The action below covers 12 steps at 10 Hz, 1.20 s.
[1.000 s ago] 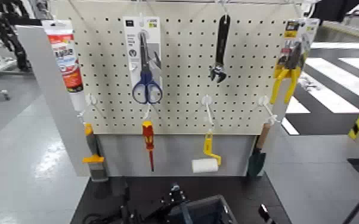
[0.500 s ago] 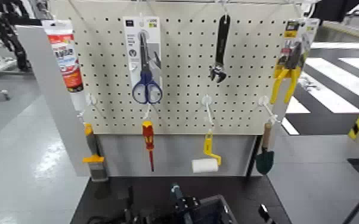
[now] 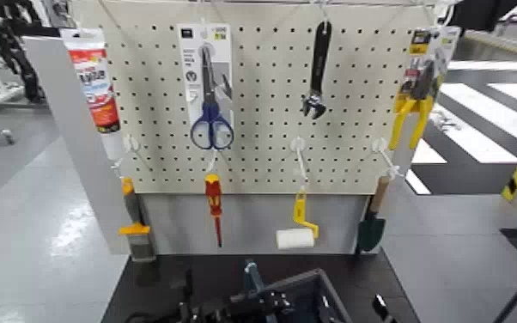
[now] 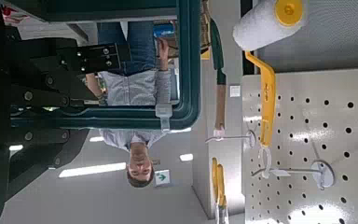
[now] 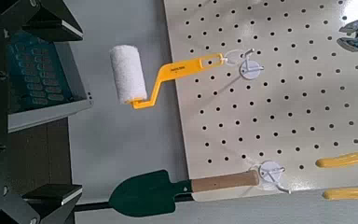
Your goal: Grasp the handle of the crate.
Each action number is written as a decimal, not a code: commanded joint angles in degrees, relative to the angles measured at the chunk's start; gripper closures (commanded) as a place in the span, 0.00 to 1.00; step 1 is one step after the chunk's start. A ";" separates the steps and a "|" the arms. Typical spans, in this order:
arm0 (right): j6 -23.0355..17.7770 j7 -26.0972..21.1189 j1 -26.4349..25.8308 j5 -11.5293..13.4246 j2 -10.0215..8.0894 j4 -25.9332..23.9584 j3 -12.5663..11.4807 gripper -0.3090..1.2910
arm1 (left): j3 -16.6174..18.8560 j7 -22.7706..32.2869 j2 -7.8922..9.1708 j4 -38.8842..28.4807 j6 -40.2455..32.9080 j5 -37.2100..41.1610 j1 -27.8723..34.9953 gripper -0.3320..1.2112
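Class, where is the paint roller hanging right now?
In the head view, the paint roller hangs low on the pegboard, right of the screwdriver, left of the trowel.

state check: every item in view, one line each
handle: upright above crate rim; grasp not discernible
crate: on the dark table, partly cut off
scissors: packaged, hanging on pegboard
wrench: hanging
paint roller: hanging from hook
trowel: hanging, blade down
screwdriver: hanging, tip down
left hand: beside crate

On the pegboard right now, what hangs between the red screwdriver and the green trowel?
The yellow-handled paint roller, seen in the head view, between screwdriver and trowel.
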 commanded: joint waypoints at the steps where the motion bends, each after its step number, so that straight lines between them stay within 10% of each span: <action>1: 0.00 0.00 0.09 -0.09 0.09 0.00 0.00 0.29 | 0.49 0.00 0.26 -0.27 0.76 0.14 0.09 0.99; 12: -0.88 -0.09 0.27 0.18 0.26 -0.09 -0.44 0.29 | 2.34 2.64 4.04 -5.37 8.50 2.95 0.35 0.99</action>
